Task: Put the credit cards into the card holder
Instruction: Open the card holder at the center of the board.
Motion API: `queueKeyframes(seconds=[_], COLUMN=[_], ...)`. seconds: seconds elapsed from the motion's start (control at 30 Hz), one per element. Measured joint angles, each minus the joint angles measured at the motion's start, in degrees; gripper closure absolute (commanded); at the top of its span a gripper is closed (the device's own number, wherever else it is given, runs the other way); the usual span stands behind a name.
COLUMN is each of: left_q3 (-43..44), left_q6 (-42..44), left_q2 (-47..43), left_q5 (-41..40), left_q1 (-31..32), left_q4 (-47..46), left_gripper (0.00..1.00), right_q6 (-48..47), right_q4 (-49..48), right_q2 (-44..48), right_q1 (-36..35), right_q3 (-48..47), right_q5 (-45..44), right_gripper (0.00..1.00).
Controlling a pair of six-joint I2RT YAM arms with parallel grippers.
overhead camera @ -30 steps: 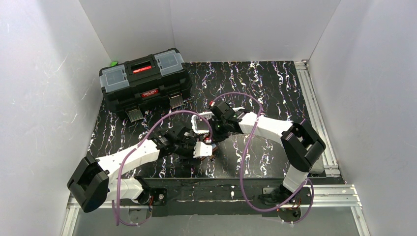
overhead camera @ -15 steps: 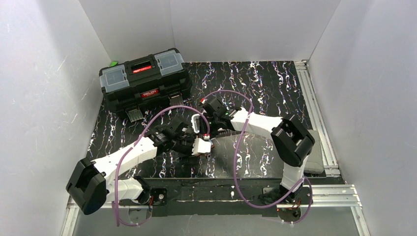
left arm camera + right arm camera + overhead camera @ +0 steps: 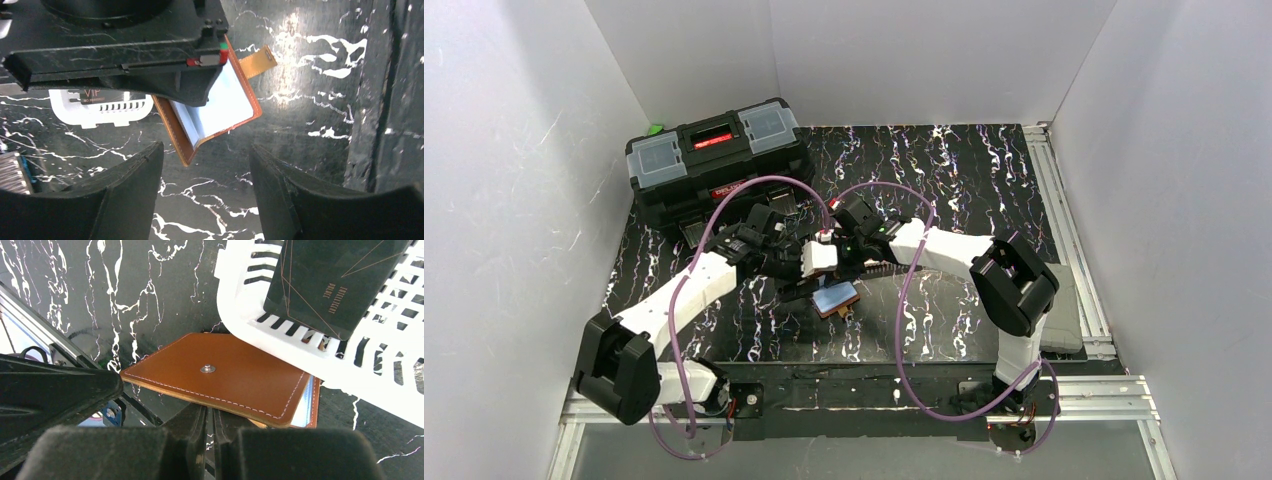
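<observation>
1. Hovering over the bench [image 3: 280,130], the left fingers [image 3: 145,195] stand apart and hold nothing; the white basket [image 3: 100,112] lies ahead, to their left.
2. The card holder [image 3: 220,107] lies open straight ahead of them, its clear sleeves facing up and its long axis slanting away to the left.
3. The right fingers [image 3: 200,440] are closed, seemingly pinching the edge of the brown cover and holding it raised.
4. A dark credit card [image 3: 325,285] rests in the basket, right of the cover. The free left arm looks better placed to fetch it.
</observation>
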State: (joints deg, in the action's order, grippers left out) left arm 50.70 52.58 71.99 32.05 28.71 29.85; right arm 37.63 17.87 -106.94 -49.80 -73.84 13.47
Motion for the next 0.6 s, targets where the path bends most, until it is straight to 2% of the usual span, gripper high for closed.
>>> queueKeyframes(seconds=[0.17,0.3,0.4,0.53,0.6], left_q3=[-0.9,-1.6,-2.0,-2.3,-2.3], left_q6=[-7.9,-13.3,-16.2,-18.8,-20.1], left_q2=[1.3,3.5,5.7,8.1,9.1], left_q5=[0.6,0.3,-1.2,-3.8,-4.9], left_q1=[0.0,0.0,0.0,0.0,0.0], left_q4=[-4.0,-6.8,-9.8,-12.1,-13.0], left_gripper=[0.37,0.45,0.62,0.92,1.00], right_q6=[-0.2,-0.2,-0.2,-0.2,-0.2], right_q4=[0.0,0.0,0.0,0.0,-0.1], right_q2=[0.0,0.0,0.0,0.1,0.4], right_q1=[0.0,0.0,0.0,0.0,0.0], right_q3=[0.0,0.0,0.0,0.0,0.4], right_q5=[0.0,0.0,0.0,0.0,0.0], right_gripper=[0.87,0.87,0.87,0.87,0.87])
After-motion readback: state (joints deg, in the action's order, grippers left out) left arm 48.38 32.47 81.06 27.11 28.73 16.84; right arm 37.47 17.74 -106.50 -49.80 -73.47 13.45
